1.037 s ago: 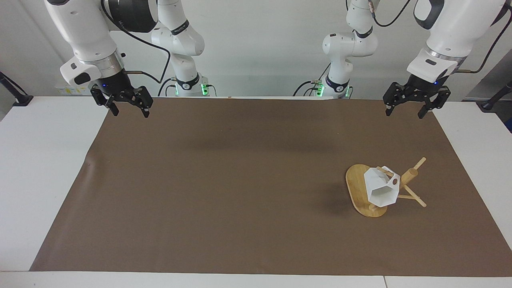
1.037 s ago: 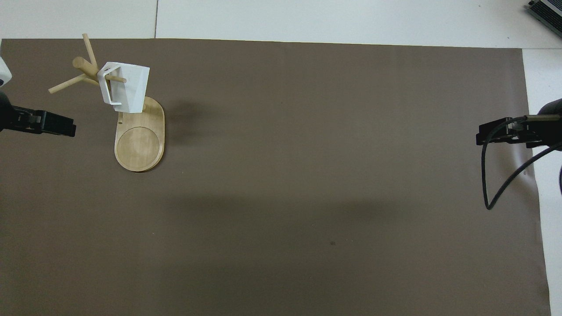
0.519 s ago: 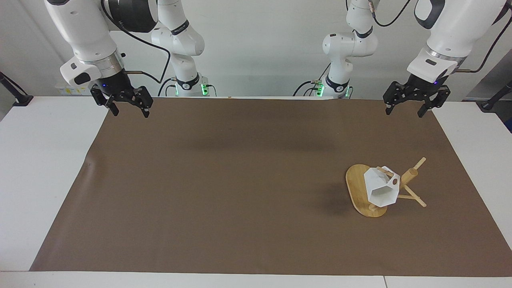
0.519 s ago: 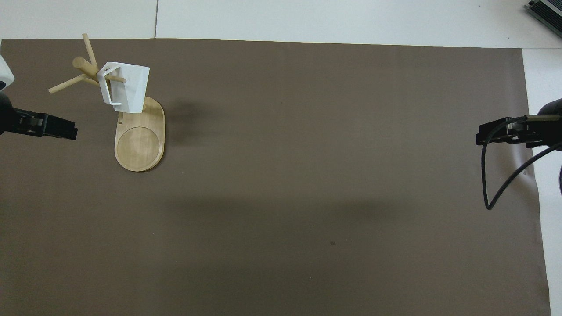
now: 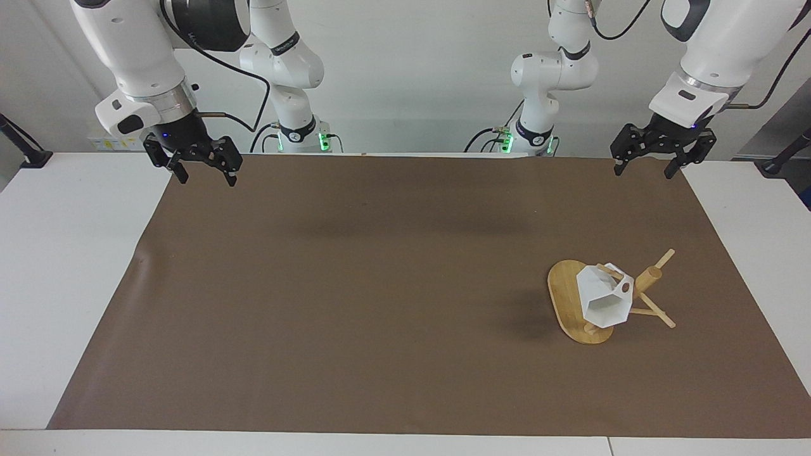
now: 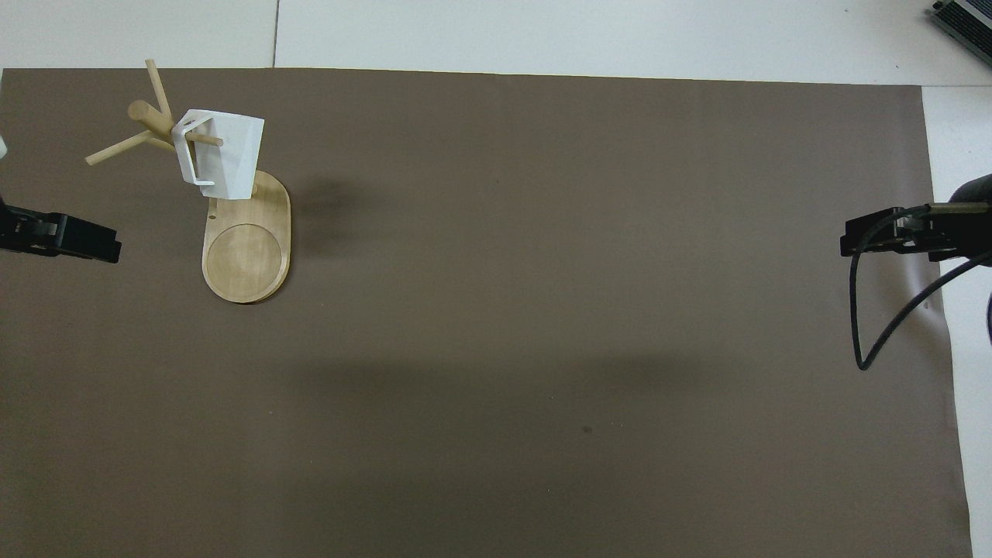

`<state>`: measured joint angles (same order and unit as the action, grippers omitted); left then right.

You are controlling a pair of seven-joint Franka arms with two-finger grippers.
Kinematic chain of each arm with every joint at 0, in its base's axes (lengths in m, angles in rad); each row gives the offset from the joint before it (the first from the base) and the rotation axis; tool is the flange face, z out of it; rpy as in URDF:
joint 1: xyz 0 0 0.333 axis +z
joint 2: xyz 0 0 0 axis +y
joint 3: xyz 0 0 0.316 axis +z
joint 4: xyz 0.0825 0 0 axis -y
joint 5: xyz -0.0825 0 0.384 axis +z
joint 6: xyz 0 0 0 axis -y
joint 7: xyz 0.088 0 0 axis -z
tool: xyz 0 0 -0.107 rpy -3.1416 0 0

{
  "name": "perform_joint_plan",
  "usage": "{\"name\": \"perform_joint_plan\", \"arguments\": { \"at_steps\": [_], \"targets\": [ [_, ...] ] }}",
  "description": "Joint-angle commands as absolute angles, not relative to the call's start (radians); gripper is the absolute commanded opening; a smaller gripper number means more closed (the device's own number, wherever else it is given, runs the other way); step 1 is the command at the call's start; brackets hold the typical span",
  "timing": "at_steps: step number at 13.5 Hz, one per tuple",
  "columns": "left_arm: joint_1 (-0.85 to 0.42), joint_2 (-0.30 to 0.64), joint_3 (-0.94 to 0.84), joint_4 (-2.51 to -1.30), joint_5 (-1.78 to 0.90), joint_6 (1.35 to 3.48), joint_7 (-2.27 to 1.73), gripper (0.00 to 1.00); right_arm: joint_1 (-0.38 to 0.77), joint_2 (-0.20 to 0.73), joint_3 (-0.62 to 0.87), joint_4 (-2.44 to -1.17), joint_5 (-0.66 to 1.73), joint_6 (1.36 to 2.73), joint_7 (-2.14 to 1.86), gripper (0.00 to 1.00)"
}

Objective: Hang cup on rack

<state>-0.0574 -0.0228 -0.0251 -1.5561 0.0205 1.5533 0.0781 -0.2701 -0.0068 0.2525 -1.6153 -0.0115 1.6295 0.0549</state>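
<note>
The white faceted cup hangs by its handle on a peg of the bamboo rack, over the rack's oval base, toward the left arm's end of the table. It also shows in the overhead view, on the rack. My left gripper is open and empty, raised over the brown mat's edge at the robots' end, apart from the rack. In the overhead view the left gripper shows at the frame's edge. My right gripper is open and empty and waits at the other end; it also shows in the overhead view.
A brown mat covers most of the white table. A black cable loops down from the right arm over the mat's edge.
My left gripper has risen slightly and drawn back toward the robots' end of the table. The cup, the rack and the right arm have not moved.
</note>
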Motion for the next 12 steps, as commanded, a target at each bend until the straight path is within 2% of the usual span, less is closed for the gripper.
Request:
{"name": "perform_joint_plan", "arguments": {
  "at_steps": [1,12],
  "targets": [
    [-0.049,-0.029,-0.026,-1.548,0.043,1.52,0.071,1.0,-0.278,-0.017,0.256,-1.614,0.008,1.614,0.063,1.0],
    [-0.055,-0.057,-0.028,-1.58,0.055,1.523,0.048,1.0,-0.278,-0.017,0.256,-1.614,0.008,1.615,0.063,1.0]
  ]
}}
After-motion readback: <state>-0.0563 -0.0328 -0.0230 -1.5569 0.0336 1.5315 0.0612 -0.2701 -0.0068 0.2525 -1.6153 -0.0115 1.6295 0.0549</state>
